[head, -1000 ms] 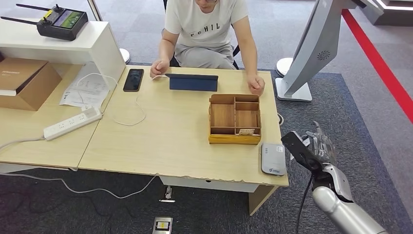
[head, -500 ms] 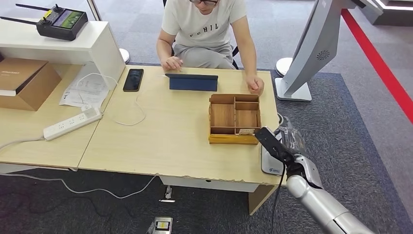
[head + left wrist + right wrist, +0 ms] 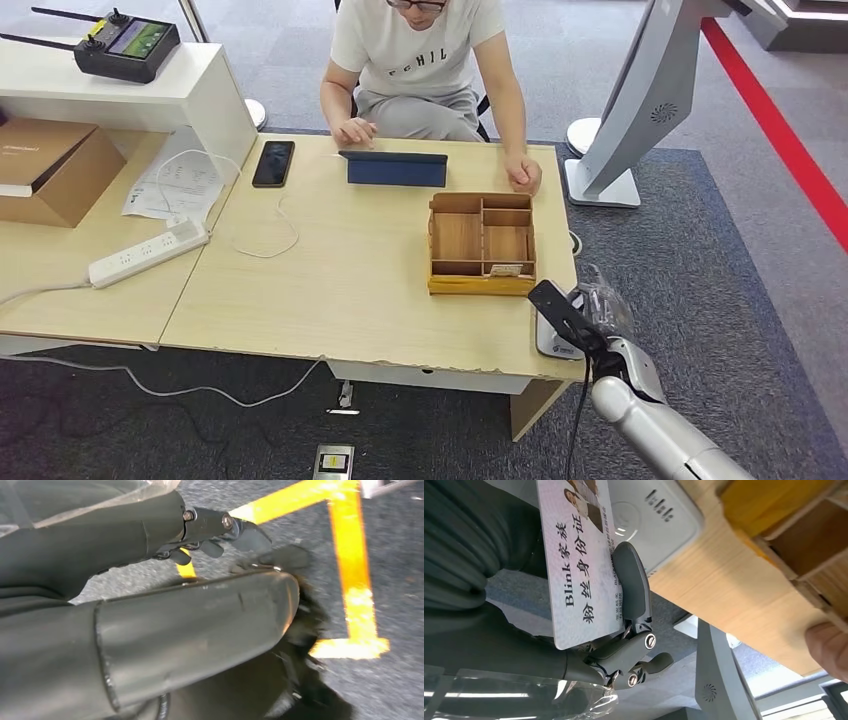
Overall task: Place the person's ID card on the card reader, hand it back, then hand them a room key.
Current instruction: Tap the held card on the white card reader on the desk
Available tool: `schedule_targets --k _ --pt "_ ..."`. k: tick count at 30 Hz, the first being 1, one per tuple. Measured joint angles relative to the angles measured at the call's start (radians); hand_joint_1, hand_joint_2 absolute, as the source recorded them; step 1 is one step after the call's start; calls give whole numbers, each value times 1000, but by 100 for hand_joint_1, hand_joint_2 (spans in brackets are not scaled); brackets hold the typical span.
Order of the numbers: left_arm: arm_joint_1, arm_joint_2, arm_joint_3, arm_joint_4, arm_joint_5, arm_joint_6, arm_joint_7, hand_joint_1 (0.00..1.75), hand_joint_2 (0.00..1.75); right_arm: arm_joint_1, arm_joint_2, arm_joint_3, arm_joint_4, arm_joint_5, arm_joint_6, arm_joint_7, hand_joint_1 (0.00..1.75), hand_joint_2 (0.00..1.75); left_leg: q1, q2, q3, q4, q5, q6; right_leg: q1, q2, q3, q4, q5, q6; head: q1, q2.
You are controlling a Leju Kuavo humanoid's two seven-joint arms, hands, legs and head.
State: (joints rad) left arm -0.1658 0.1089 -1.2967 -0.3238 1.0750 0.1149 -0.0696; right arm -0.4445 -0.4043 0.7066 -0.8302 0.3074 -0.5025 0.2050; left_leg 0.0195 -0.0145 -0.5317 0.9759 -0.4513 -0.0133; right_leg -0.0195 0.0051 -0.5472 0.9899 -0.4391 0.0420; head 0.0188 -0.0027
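ID card point(image 3: 579, 565) is in the right hand point(image 3: 592, 312), a dark finger point(image 3: 631, 587) pressed across its printed face, pinning it against the hand. Card sits just above the white card reader point(image 3: 651, 517), which lies at the near right corner of the desk point(image 3: 350, 270); can't tell if they touch. In the head view the right hand is over the card reader point(image 3: 553, 340), silver forearm coming in from bottom right, wrist camera block in front of the fingers.

Wooden organiser tray point(image 3: 482, 243) is just beyond the reader, divided into compartments; a small card-like item point(image 3: 506, 269) lies in the near right one, too small to identify.

Left hand point(image 3: 215, 537) hangs over grey floor with yellow tape point(image 3: 350, 555), fingers curled in, holding nothing.

Person point(image 3: 425, 60) sits at the far side, one hand by a dark tablet point(image 3: 396, 168), the other fist near the tray. Black phone point(image 3: 273, 163) is left of the tablet.
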Motion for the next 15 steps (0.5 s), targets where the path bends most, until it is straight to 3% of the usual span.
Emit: schedule_targets --k 8,15 --pt "25 38 0 15 8 -16 -35 0 0 -3 -23 -3 14 -4 9 -7 175 175 0 0 0 0 0 0 0 -1 0 0 0 0 0 0" --pt "1 59 5 18 16 1 -116 0 0 -4 -29 -4 48 -43 -1 -47 175 175 0 0 1 0 0 0 0 -1 1 0 0 0 0 0"
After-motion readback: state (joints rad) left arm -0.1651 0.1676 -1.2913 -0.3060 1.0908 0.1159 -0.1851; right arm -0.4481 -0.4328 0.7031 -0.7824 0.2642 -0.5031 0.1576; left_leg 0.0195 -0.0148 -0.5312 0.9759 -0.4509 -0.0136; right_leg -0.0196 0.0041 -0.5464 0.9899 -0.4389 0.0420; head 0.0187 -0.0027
